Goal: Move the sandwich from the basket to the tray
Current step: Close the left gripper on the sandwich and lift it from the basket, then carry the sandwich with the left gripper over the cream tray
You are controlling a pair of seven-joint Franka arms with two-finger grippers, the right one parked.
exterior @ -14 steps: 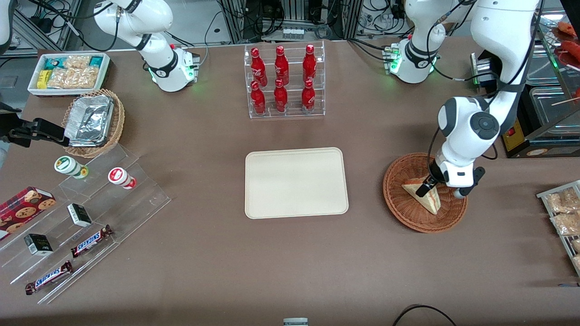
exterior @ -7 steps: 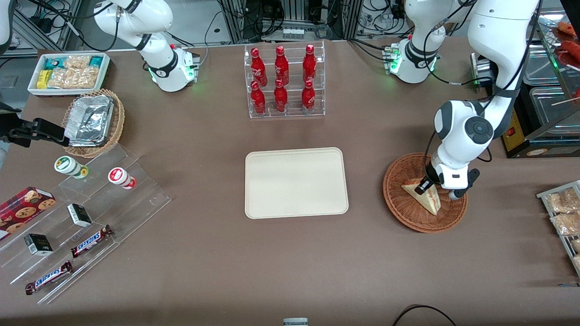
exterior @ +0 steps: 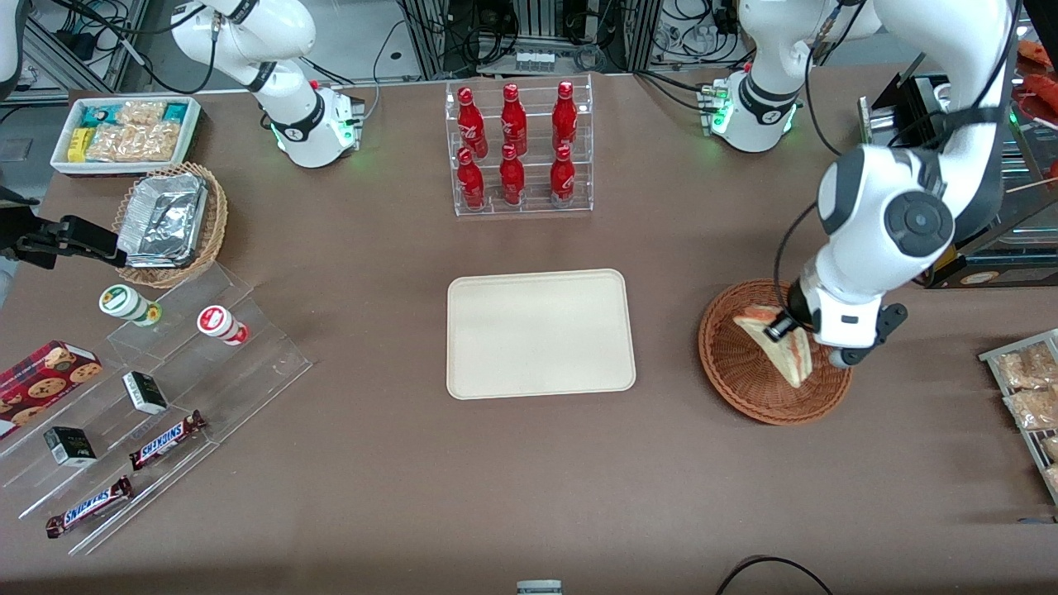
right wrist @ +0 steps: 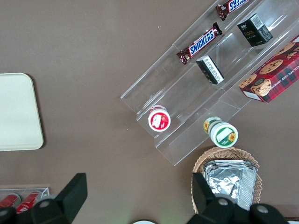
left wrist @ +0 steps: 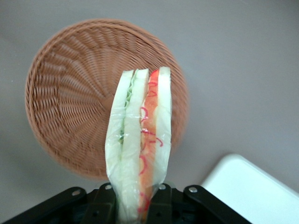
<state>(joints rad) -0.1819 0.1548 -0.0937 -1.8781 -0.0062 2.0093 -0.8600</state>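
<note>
My left gripper is shut on the sandwich, a pale bread wedge in clear wrap with red-orange and green filling. It hangs lifted above the reddish-brown wicker basket at the working arm's end of the table. In the left wrist view the sandwich stands out from the gripper, whose black fingers press on both of its sides, with the basket below and nothing in it. The cream-beige tray lies flat at the table's middle, bare; a corner of the tray shows in the wrist view.
A clear rack of red bottles stands farther from the front camera than the tray. A stepped acrylic shelf with snacks, a tan basket of foil containers and a white snack bin sit toward the parked arm's end. Packets lie beside the wicker basket.
The gripper has risen from the basket with the sandwich held in it; the sandwich no longer rests on the wicker. The arm's wrist has swung up and slightly outward.
</note>
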